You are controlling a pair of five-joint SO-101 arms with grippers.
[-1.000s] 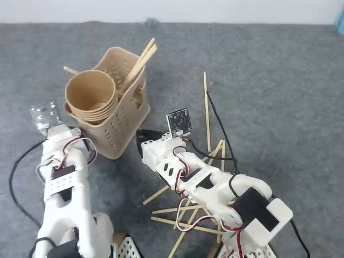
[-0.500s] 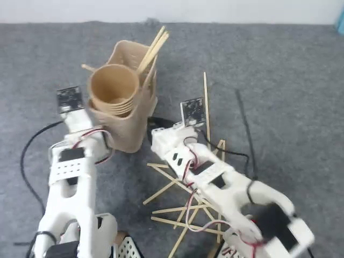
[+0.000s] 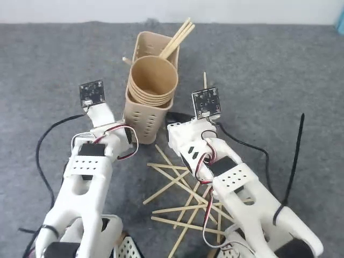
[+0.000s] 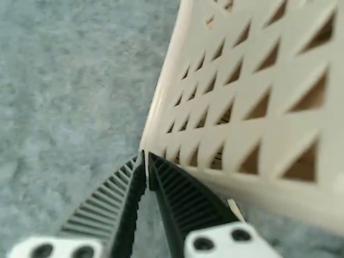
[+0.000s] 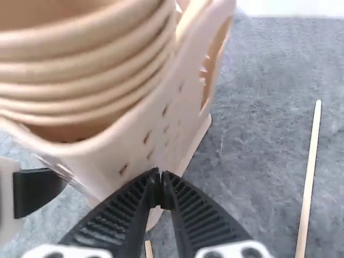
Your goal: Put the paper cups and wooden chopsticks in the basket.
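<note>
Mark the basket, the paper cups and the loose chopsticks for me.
basket (image 3: 141, 122): high view, on its perforated front wall.
paper cups (image 3: 153, 80): high view, inside the top cup of the stack.
loose chopsticks (image 3: 164, 192): high view, on one stick of the pile on the table.

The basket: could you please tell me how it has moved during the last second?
The basket slid right and away and stood more upright; the left gripper and right gripper followed at its base, jaws shut. Paper cups stayed stacked inside; loose chopsticks stayed scattered.
</note>
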